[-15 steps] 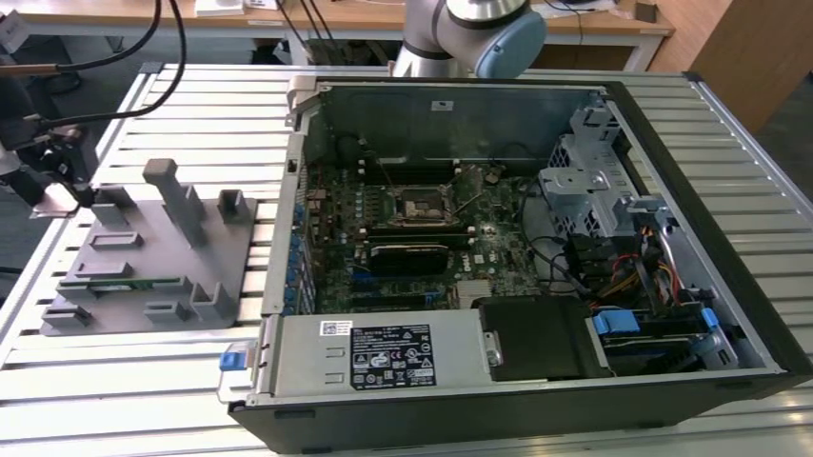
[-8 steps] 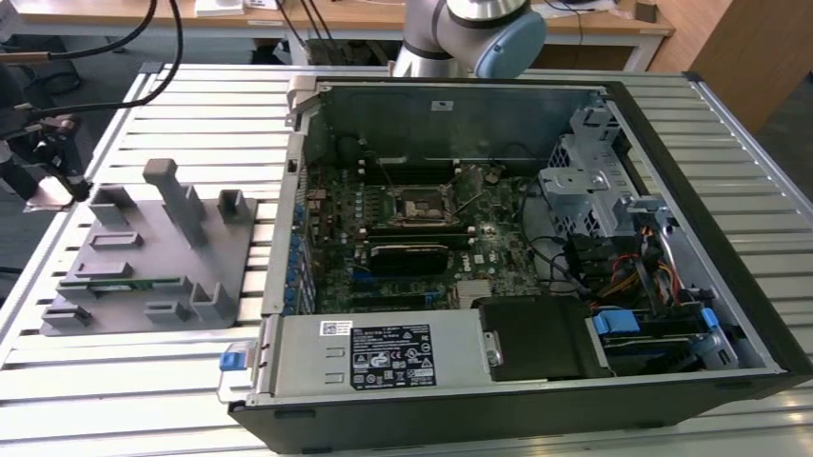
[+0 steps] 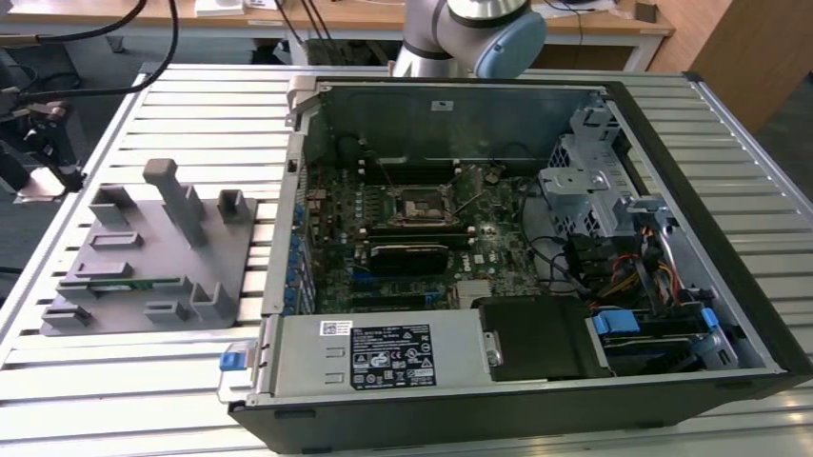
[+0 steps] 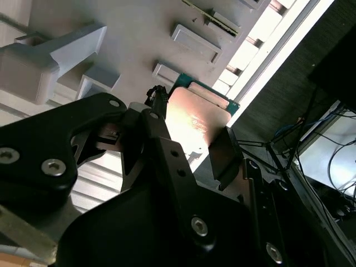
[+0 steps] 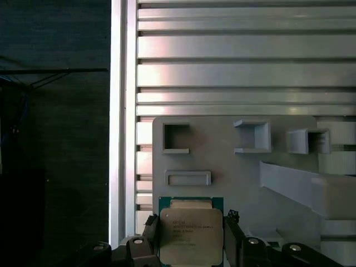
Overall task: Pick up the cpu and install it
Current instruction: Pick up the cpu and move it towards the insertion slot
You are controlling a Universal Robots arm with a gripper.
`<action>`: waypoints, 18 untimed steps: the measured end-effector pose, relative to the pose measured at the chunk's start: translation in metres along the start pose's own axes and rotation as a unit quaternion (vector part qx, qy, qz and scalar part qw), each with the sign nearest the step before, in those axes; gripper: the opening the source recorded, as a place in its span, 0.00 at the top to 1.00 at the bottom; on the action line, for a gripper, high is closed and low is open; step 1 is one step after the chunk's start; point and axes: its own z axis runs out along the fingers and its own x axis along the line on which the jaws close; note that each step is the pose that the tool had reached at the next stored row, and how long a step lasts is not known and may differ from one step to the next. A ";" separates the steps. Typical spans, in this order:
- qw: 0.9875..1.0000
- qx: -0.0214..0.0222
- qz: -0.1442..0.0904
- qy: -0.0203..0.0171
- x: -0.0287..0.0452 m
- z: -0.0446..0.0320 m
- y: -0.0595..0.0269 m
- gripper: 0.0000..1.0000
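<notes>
The cpu sits clamped between the two black fingers of the gripper. In both wrist views one finger presses on each of two opposite edges. Its dull metal lid faces the camera, with a thin green rim showing around it.

In the first wrist view the picture's border cuts off the chip's near edge. In the second wrist view the gripper's black body hides the near part, and a bright warm glare washes over the lid. The lid carries a few lines of small print, too fine to make out.

Behind the chip lies a grey plate with raised rectangular pockets - the chip hangs above it, not touching the plate. The plate rests on a ribbed metal table.

In the exterior view a thin green memory stick lies in a slot of the plate. Beside the plate, toward the exterior view's right, stands an open computer case. The black square socket sits in the middle of its green board. A white label on the case's metal box bears print too small to tell. The arm rises beyond the case's far wall, cut off by the picture's border.
</notes>
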 end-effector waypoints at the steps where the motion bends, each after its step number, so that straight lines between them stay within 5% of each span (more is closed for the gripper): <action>1: 1.000 0.000 0.000 0.000 0.0000 -0.0012 0.0002 0.46; 18: 1.000 0.000 0.000 -0.002 0.0007 -0.0284 0.0024 0.46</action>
